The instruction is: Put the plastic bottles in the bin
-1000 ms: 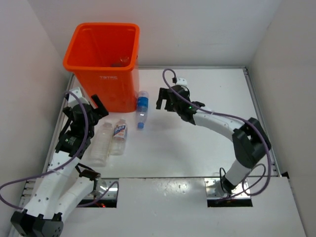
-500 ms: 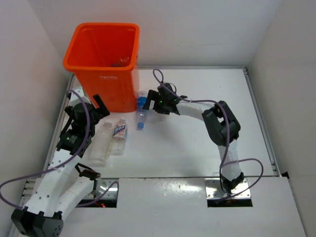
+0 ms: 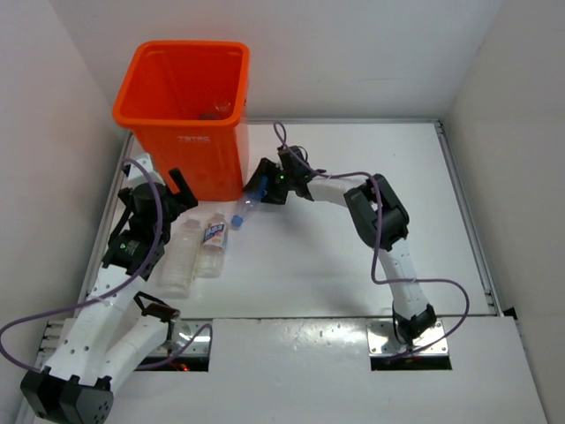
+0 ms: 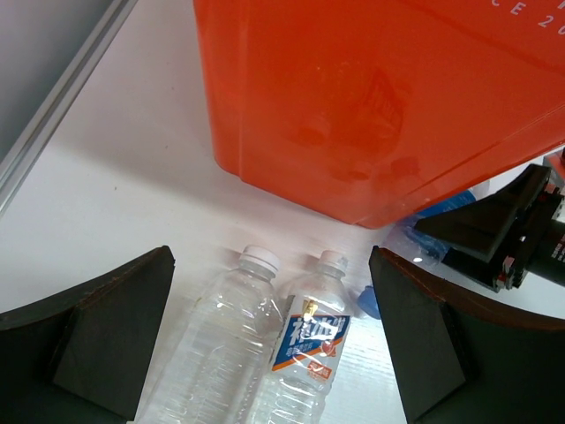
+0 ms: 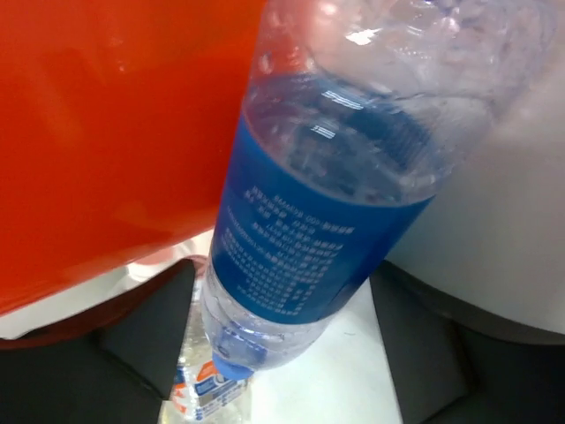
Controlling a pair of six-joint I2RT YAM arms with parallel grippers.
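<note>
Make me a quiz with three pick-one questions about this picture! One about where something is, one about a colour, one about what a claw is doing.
1. Where is the blue-labelled bottle? A) between the right claw's fingers, beside the bin B) inside the bin C) far off by the wall
2. What colour is the bin? A) green B) purple C) orange
3. How is the left claw? A) shut on a bottle B) wide open, holding nothing C) out of sight
Answers: 1 A, the right wrist view shows it between the fingers. 2 C, bright orange in every view. 3 B, its fingers stand far apart above two bottles.
</note>
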